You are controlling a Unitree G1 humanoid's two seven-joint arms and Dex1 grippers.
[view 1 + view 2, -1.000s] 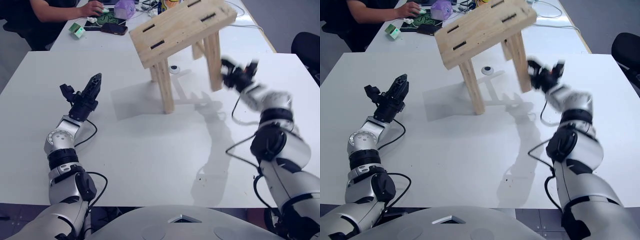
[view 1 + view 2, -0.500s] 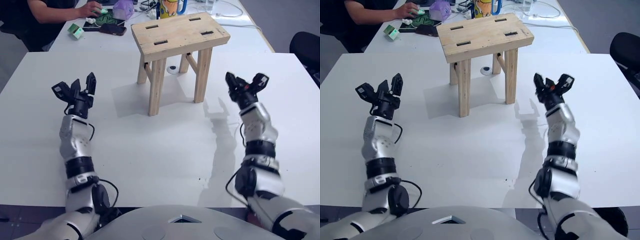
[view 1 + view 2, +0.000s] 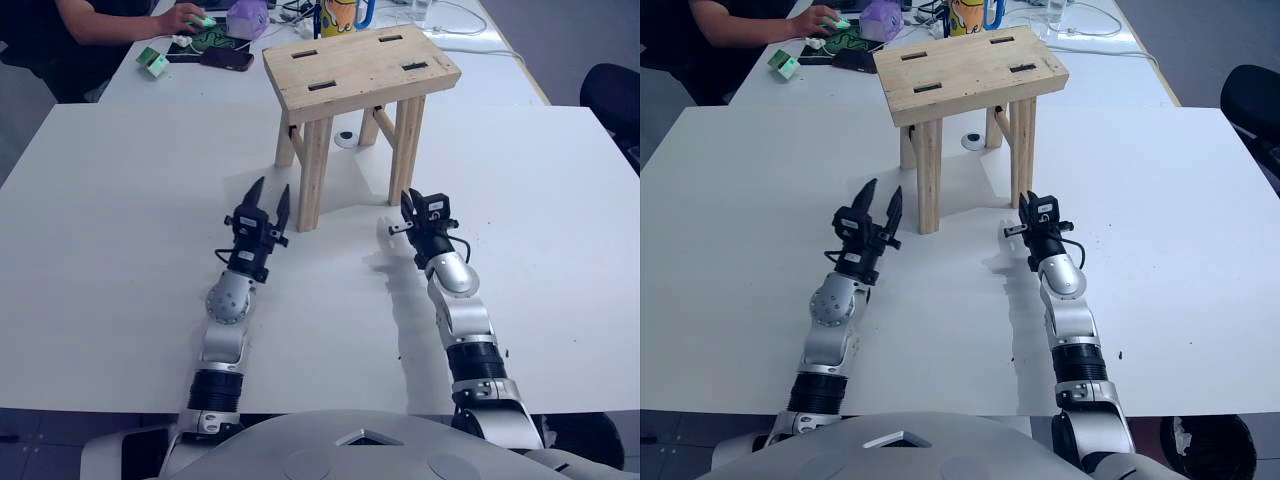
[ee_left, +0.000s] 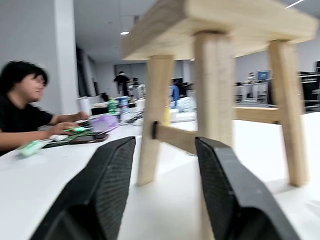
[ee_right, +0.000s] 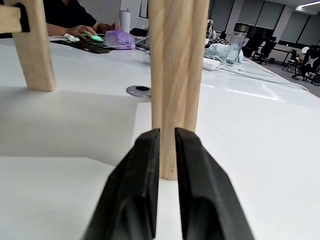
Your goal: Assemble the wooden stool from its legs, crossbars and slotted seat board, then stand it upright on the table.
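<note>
One wrong nudge could have toppled the upright stool [image 3: 355, 70] on the table [image 3: 120, 200]: my left claw [image 3: 271, 190] gaped wide and my right claw [image 5: 167, 134] sat nearly closed, empty, both close before its front legs.

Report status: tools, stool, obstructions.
Left tool open, right tool shut, both empty. Stool assembled, upright on table. Front legs just ahead of both tools.

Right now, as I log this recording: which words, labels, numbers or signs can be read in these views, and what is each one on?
No text can be read.
Pale wooden stool: bare wood, no print in sight.
Yellow mug on the far table: markings too small to read.
Small green box on the far table: any print is too small to read.
</note>
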